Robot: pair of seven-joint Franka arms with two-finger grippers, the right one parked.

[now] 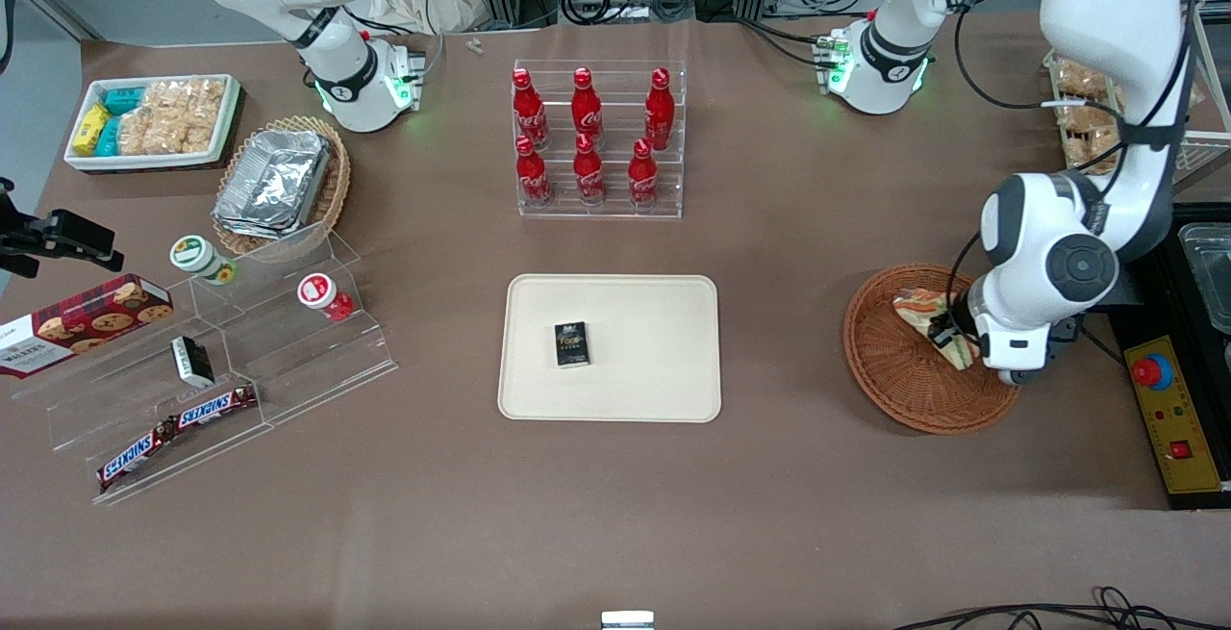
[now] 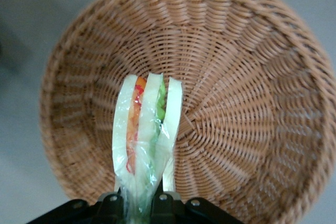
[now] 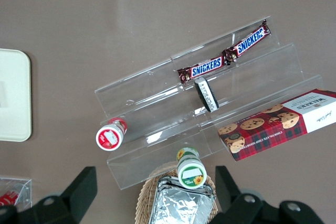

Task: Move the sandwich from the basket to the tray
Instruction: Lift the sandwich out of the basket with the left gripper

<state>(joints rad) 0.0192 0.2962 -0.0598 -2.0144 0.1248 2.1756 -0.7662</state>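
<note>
Hand [image 2: 140, 203] clamped on sandwich [image 2: 147, 129], above basket [image 2: 252, 77]

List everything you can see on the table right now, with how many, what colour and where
sandwich: one, pale bread with green and orange filling, above the basket, gripped
basket: one, reddish-brown wicker, toward the working arm's end
tray: one, cream, mid-table
small box: one, black, on the tray
cola bottles: six, red, on a clear rack farther from the front camera than the tray
Snickers bars: two, brown, on the clear stand toward the parked arm's end
cookie box: one, red, beside that stand
foil containers: silver, in a tan basket
gripper: closed on the sandwich, over the basket
</note>
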